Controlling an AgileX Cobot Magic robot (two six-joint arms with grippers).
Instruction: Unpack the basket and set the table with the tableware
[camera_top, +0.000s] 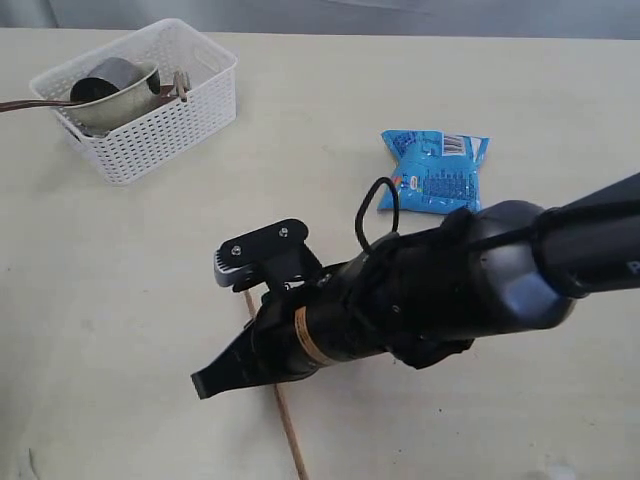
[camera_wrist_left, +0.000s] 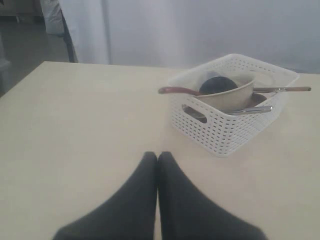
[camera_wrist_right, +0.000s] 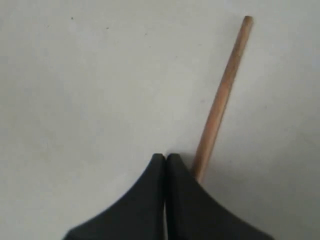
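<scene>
In the exterior view, a small white plastic lattice basket (camera_top: 150, 130) is seen at 10 o'clock on the pale cream wood-look bench (camera_top: 120, 300). A blue snack bag (camera_top: 435, 170) is seen at 1 o'clock. The black right hand (camera_top: 203, 384) is held at 7 o'clock over a thin brown wooden chopstick (camera_top: 289, 432).

In the left wrist view, the left hand (camera_wrist_left: 157, 156) is clenched on nothing, well apart from the basket. A dark grey round cup (camera_wrist_left: 217, 85) is nested in a dull beige-silver bowl (camera_wrist_left: 235, 97) inside it.

In the right wrist view, the right hand is clenched and empty, and the chopstick is laid just beside it.

Lab-like: plain table (camera_top: 120, 300) before pale curtain (camera_wrist_left: 200, 30).
</scene>
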